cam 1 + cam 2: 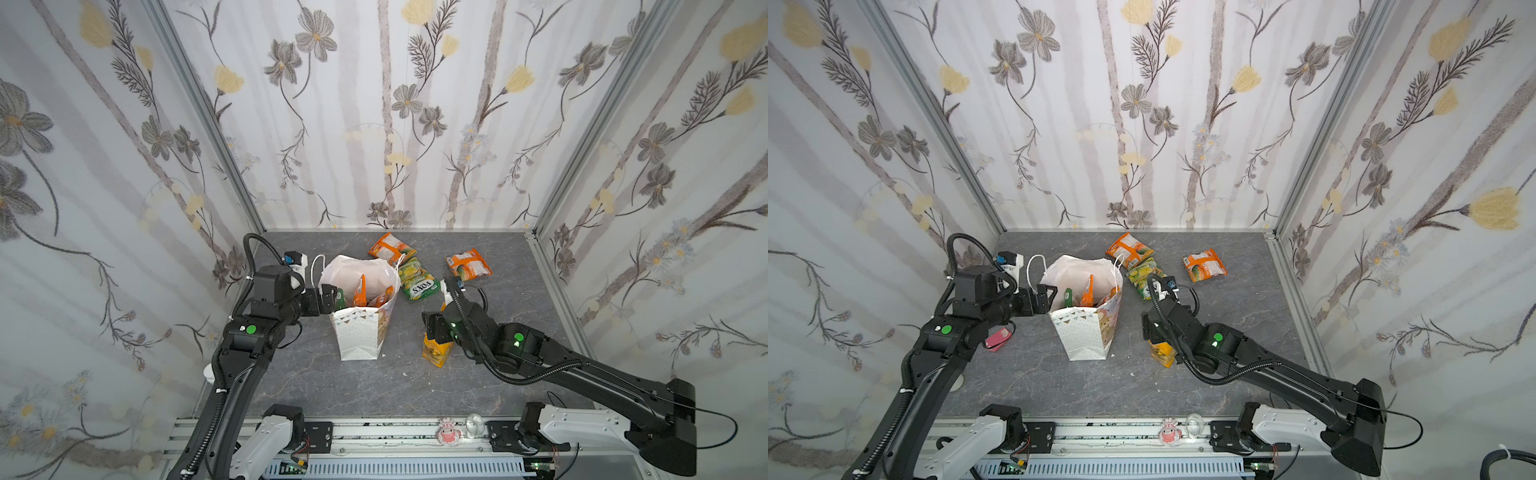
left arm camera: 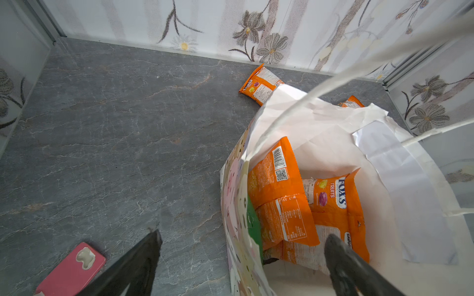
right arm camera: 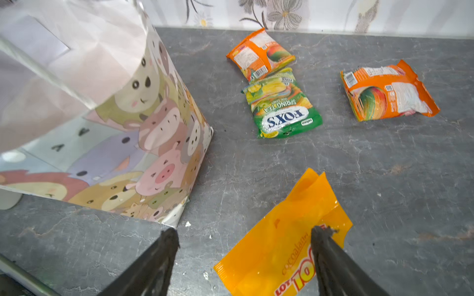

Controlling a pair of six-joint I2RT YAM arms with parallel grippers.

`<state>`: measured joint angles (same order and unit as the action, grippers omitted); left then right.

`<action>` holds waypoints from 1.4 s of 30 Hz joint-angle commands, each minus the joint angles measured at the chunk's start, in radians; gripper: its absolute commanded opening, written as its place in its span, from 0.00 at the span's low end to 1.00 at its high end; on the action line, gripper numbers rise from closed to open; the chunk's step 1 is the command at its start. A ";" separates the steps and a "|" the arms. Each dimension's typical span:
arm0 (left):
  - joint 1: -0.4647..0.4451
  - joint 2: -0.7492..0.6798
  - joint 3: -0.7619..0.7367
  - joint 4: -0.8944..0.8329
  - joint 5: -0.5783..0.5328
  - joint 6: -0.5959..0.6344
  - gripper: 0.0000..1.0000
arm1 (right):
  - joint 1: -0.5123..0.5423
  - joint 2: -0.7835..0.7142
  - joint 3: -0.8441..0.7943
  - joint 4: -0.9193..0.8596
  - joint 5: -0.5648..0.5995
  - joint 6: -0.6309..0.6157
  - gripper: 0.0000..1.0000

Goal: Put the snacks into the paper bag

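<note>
The tall white paper bag [image 1: 359, 336] stands upright on the grey marbled tabletop [image 1: 324, 382], with crinkly orange foil packets [image 2: 279, 184] inside. The left claw [image 2: 243, 237] gapes astride the bag's wall. The right claw [image 3: 245, 232], fingers apart, sits over a flat yellow packet [image 3: 272, 246]; a green packet [image 3: 284, 107] lies beyond.

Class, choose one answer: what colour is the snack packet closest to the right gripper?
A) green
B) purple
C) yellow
C: the yellow packet lies right at the open right gripper, with one fingertip over its edge, while the green packet lies farther off.
</note>
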<state>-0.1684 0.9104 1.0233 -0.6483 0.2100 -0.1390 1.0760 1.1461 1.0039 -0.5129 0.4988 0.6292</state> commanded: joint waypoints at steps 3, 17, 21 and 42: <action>0.001 0.000 0.001 0.007 -0.012 -0.001 1.00 | 0.163 0.141 0.086 -0.201 0.247 0.271 0.84; 0.001 0.002 0.001 0.012 -0.014 -0.001 1.00 | 0.158 0.254 0.024 -0.275 0.341 0.459 0.86; 0.001 0.007 0.001 0.011 -0.009 0.000 1.00 | 0.108 0.105 -0.135 -0.064 0.264 0.413 0.75; 0.001 0.015 0.006 0.008 -0.002 0.001 1.00 | 0.023 -0.038 -0.285 0.070 0.180 0.354 0.00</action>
<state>-0.1684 0.9257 1.0233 -0.6479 0.2035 -0.1390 1.1015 1.1240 0.7044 -0.4599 0.6579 1.0126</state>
